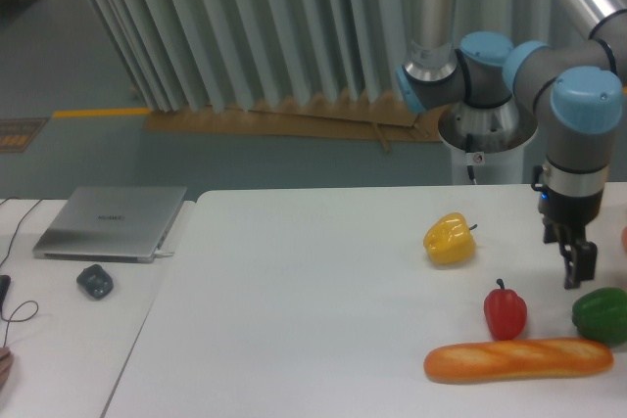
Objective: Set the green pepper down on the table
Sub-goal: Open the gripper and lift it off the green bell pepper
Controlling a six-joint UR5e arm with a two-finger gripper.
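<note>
The green pepper (602,315) rests on the white table (323,310) near the right edge, just behind the right end of the bread loaf. My gripper (576,266) hangs above and slightly left of the pepper, apart from it, with its dark fingers pointing down and nothing held. From this side the gap between the fingers does not show clearly.
A long baguette (519,359) lies along the front right. A small red pepper (505,311) stands left of the green one, and a yellow pepper (450,239) sits farther back. A laptop (113,222) and mouse (95,282) lie on the adjoining desk at left.
</note>
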